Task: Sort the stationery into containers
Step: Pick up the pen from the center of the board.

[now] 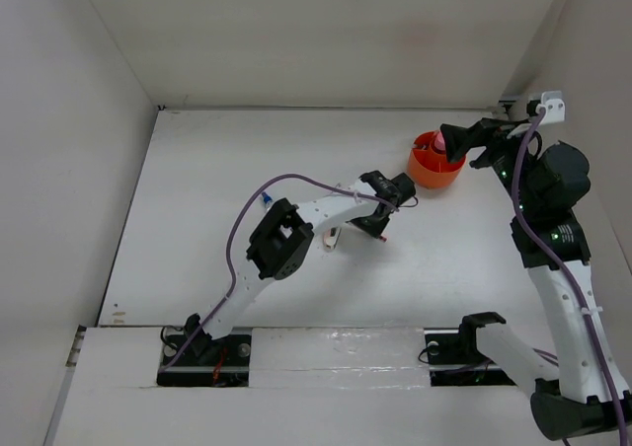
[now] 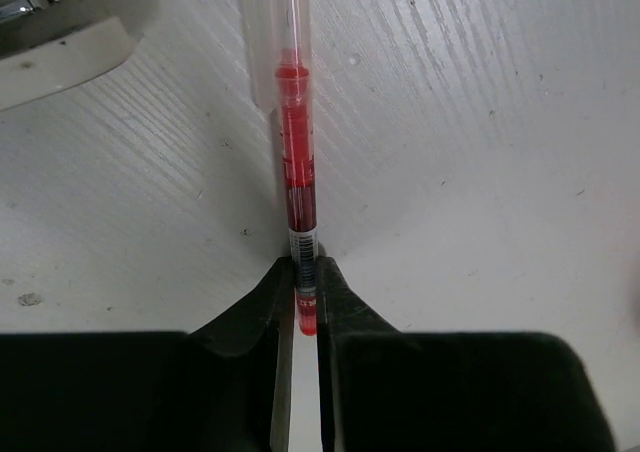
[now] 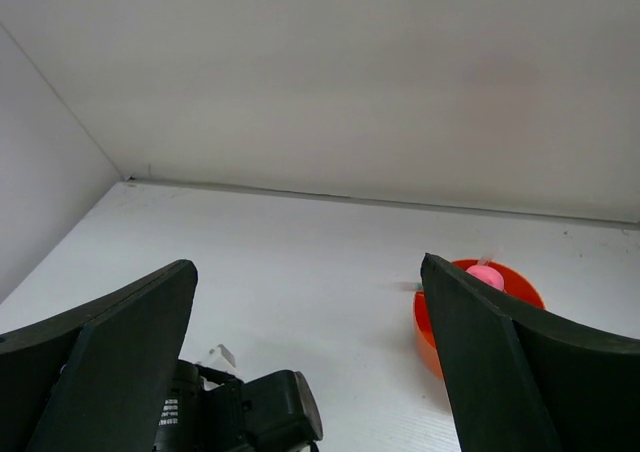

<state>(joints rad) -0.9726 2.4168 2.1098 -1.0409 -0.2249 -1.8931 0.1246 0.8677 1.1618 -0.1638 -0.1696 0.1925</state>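
Pinching a slim glossy red pen (image 2: 298,162), left tool (image 2: 300,277); right tool (image 3: 308,267) gapes wide.

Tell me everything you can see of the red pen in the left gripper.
The red pen is thin, with a clear plastic barrel showing red ink inside, a red collar partway along, a small barcode label and a red end. That end is pinched between the black fingers of the left gripper, and the pen points straight away from it over the white table. Whether it touches the table cannot be told.
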